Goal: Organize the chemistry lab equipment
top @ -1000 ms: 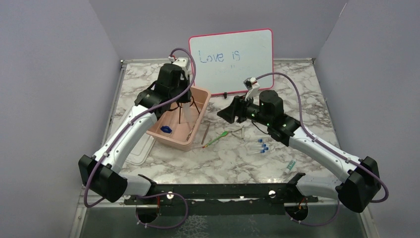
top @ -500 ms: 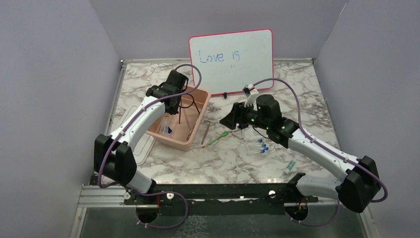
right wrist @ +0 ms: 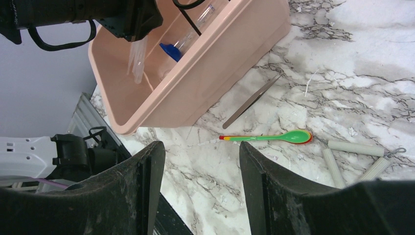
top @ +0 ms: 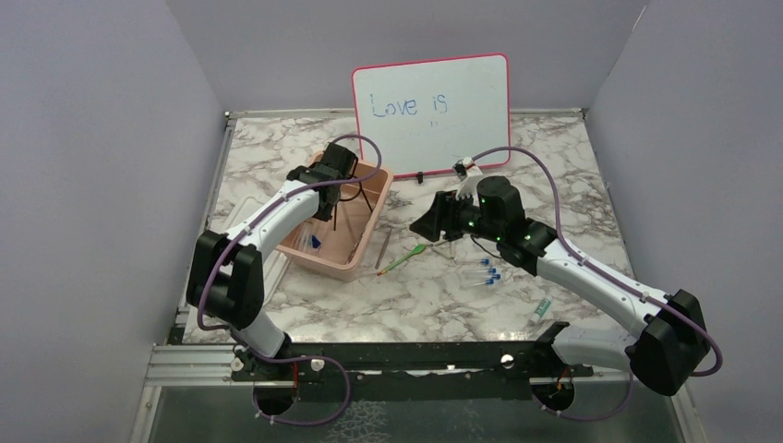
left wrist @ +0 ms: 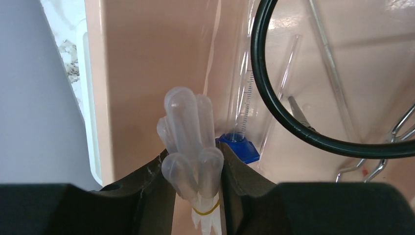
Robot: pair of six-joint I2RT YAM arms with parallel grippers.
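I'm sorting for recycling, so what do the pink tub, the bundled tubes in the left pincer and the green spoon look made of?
Pink tub: likely moulded plastic, satin finish, with smooth walls of even colour. Tube bundle: seemingly clear, slightly frosted plastic, since the tub shows through it. Green spoon: probably glossy plastic, judging by its bright colour and sheen.

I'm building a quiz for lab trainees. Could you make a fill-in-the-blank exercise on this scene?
1. The left hand grips a bundle of clear tubes bound by a ____ band.
2. The right hand hovers open above a ____ spoon.
3. The black ring stand stands ____ the pink tub.
4. The whiteboard reads "Love ____".

Missing words: yellow, green, inside, is.
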